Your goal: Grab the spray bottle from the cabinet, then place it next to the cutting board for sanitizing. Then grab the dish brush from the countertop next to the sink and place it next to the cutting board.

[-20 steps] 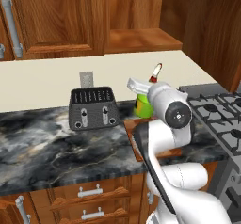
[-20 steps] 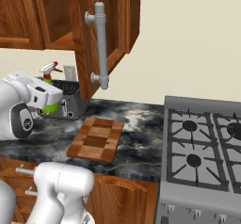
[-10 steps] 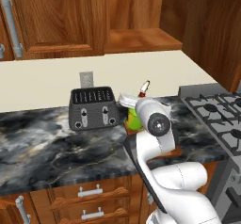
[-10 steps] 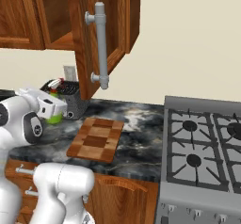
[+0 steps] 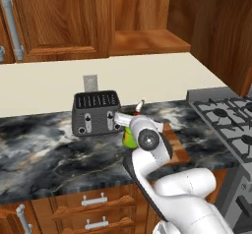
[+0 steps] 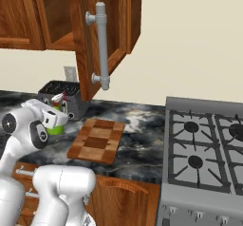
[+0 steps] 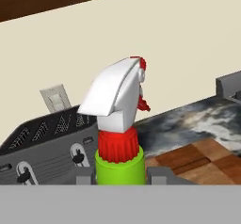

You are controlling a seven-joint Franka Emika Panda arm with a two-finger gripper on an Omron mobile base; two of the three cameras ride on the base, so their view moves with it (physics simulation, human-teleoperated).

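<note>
Hand view showed the gripper (image 7: 120, 180) closed on the green neck of the bottle (image 7: 118, 119), its white head with red tip rising just above the fingertips. Behind it stood the toaster (image 7: 44, 143) on one side and the board (image 7: 197, 164) on the other, both on the counter (image 7: 188, 117). From the left base view the bottle (image 5: 130, 138) hung low over the counter (image 5: 44, 149), just beside the toaster (image 5: 96, 112). From the right base view it (image 6: 56, 125) sat between toaster (image 6: 59, 94) and board (image 6: 97, 139), under the open cabinet (image 6: 85, 30) door
</note>
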